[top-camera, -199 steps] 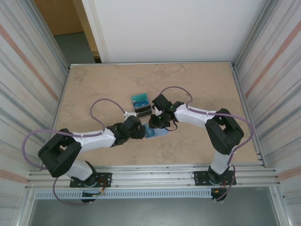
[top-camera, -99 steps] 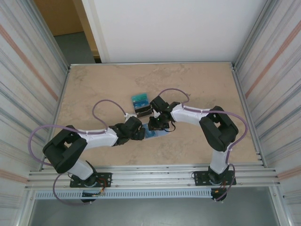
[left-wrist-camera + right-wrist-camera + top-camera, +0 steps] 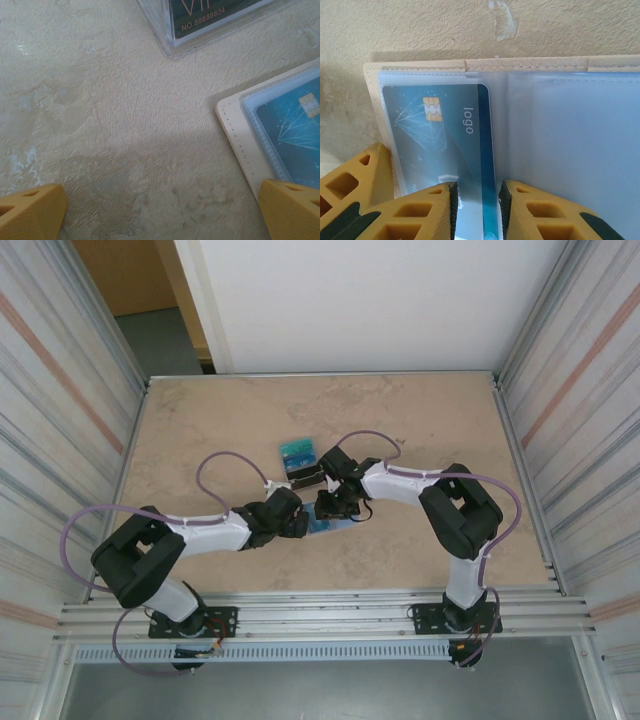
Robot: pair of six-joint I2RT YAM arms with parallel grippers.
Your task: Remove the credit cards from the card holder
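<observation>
Now, the open card holder (image 3: 530, 63) holds one teal credit card (image 3: 437, 135).

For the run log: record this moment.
holder open, card inside | left end effector open beside holder | right end effector nearly closed over card edge

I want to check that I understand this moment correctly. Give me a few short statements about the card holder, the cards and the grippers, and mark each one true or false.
1. The card holder lies open on the table. True.
2. A blue credit card with a gold chip sits in its clear pocket. True.
3. The left gripper is shut on that card. False: its fingers stand wide apart over bare table.
4. The card bears the word "bank". False: it reads "logo".
5. The stack of cards touches the holder. False: table shows between them.
</observation>
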